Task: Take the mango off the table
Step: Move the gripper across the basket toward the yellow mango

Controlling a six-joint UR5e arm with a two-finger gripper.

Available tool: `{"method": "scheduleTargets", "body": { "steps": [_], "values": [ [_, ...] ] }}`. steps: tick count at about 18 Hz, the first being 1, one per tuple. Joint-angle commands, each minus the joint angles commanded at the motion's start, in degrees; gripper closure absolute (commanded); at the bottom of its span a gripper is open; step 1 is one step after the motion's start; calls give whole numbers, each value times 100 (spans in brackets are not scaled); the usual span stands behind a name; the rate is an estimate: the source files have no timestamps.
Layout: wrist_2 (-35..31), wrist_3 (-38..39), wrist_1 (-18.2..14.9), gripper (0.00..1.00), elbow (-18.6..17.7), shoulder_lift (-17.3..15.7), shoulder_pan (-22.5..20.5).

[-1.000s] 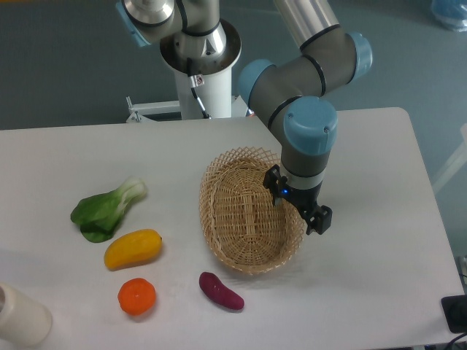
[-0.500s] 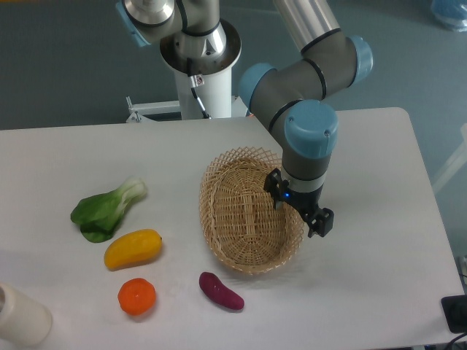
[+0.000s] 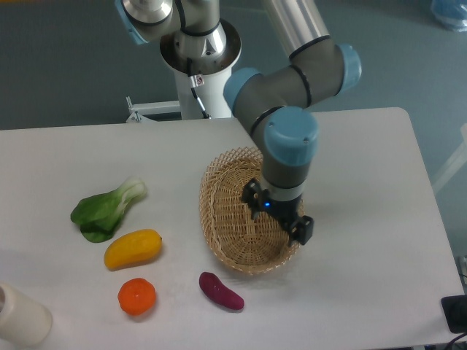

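The mango (image 3: 133,249) lies on the table (image 3: 379,189), well apart from the gripper (image 3: 278,219), off at roughly its 9 o'clock and slightly lower in the view. It rests on its long side, yellow shading to orange, untouched by any part of the arm. The gripper hangs over the wicker basket (image 3: 230,219), above that basket's right half, pointing down; its two dark fingers (image 3: 302,230) stand apart with a gap between them, and nothing sits in that gap. Whether the fingertips touch the basket weave cannot be told from this view. A small blue light shows on the wrist body just above the fingers. Around the mango: a leafy green vegetable (image 3: 106,210) lies just beside it at about 11 o'clock, close but contact cannot be told; a round orange fruit (image 3: 136,297) lies near it at 6 o'clock, apart from it; a purple sweet potato (image 3: 221,291) lies at about 4 o'clock from the mango, near the basket's lower rim. A pale cylindrical object (image 3: 20,315) sits at the lower left corner of the view, partly cut off by the frame.
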State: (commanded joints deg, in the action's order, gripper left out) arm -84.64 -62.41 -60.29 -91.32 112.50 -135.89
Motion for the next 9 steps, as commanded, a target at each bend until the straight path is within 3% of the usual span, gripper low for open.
{"method": "scheduleTargets", "body": {
  "steps": [6, 9],
  "values": [
    [132, 458, 9, 0, -87, 88, 861],
    [150, 476, -26, 0, -272, 9, 1055]
  ]
}}
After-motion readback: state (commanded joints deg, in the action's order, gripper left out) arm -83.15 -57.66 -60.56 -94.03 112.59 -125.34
